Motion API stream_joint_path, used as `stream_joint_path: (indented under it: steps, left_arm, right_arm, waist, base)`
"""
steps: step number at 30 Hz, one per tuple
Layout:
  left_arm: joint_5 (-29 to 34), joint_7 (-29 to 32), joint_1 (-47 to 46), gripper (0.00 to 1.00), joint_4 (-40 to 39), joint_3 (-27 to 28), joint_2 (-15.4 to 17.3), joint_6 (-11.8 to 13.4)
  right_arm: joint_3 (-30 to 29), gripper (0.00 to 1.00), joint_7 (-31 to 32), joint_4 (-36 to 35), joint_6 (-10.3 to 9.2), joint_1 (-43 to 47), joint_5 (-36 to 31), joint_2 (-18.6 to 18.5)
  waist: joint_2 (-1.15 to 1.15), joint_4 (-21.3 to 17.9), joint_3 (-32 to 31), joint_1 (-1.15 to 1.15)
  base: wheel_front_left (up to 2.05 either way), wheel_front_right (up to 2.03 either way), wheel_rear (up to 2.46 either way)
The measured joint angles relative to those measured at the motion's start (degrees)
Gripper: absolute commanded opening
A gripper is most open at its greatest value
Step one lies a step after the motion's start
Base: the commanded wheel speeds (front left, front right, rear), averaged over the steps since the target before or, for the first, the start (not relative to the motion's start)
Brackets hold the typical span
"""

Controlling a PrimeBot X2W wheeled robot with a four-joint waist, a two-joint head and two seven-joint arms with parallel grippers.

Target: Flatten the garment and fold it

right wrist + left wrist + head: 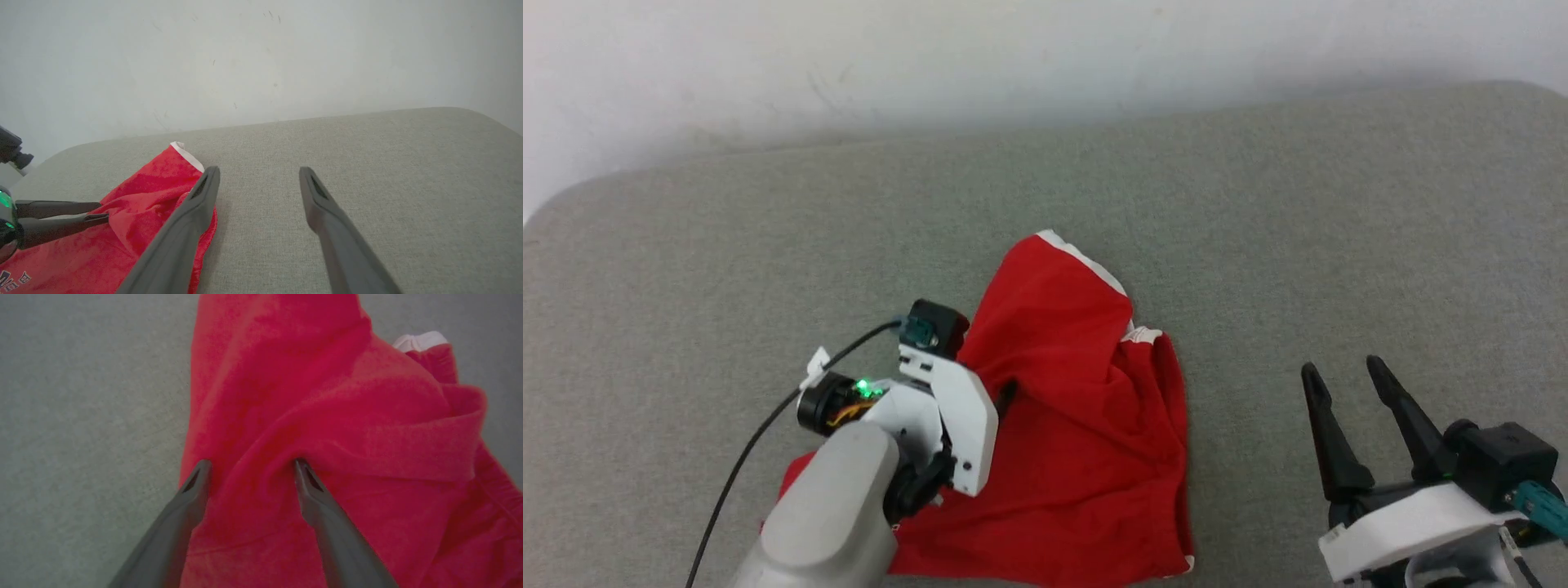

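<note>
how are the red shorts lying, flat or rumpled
Rumpled: the red shorts bunch in thick folds across the grey cushion, not spread flat.

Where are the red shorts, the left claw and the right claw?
red shorts (1086, 457), head view, flat red middle of the cloth.
left claw (252, 462), left wrist view, midway between its fingertips.
right claw (1342, 364), head view, midway between its fingertips.

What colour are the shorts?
The shorts are red with white hems, best seen in the head view.

Soft even light; left wrist view blurred
</note>
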Motion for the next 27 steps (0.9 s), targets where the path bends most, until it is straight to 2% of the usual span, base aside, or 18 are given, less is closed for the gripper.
stream_joint_path:
  steps: [4, 7, 8, 9, 10, 17, 27]
  left_arm:
    - [0.00, 0.13, -5.28, 1.00, 6.47, -0.79, -1.08, -0.68]
    - [0.19, 2.69, -8.96, 1.00, 11.80, -1.79, -1.55, -1.29]
    - [-0.15, 4.09, -10.23, 0.80, 13.25, -1.94, -1.96, -1.45]
    - [-0.53, 5.13, -11.47, 0.33, 14.24, -2.19, -2.22, -1.63]
    - [-1.18, 5.63, -12.39, 0.00, 15.03, -2.10, -2.36, -1.89]
    - [-2.87, 0.64, -16.29, 0.00, 16.40, -1.82, -2.86, -2.43]
    - [-2.59, -6.09, -30.59, 0.00, 21.85, 0.67, -0.36, -2.43]
  right_arm:
    - [0.71, 1.00, -0.77, 0.89, 0.00, -1.69, 0.48, 0.01]
    - [1.21, 1.00, -1.31, 1.76, 0.00, -2.64, 0.76, -0.01]
    - [1.36, 1.00, -1.52, 2.03, 0.00, -2.87, 0.89, 0.01]
    - [1.41, 1.00, -1.78, 2.38, 0.00, -3.04, 0.92, 0.01]
    - [1.54, 1.00, -1.91, 2.70, 0.00, -3.11, 0.98, 0.02]
    - [0.76, 1.00, -2.33, 3.63, 0.00, -3.13, 1.05, -0.01]
    - [3.92, 1.00, -2.33, 4.02, 0.00, -6.43, 1.04, 0.00]
  waist:
    - [0.00, -1.11, 2.12, 0.00]
    - [0.00, -1.96, 3.67, 0.00]
    - [0.00, -2.27, 4.09, -0.01]
    - [0.00, -2.63, 4.42, -0.01]
    - [0.00, -3.00, 4.68, -0.01]
    - [0.00, -3.82, 5.65, 0.00]
    - [0.00, -5.62, 9.14, 0.01]
  base:
    - [0.00, 0.00, 0.00]
    - [0.00, 0.00, 0.00]
    - [0.00, 0.00, 0.00]
    - [0.00, 0.00, 0.00]
    - [0.00, 0.00, 0.00]
    - [0.00, 0.00, 0.00]
    - [0.00, 0.00, 0.00]
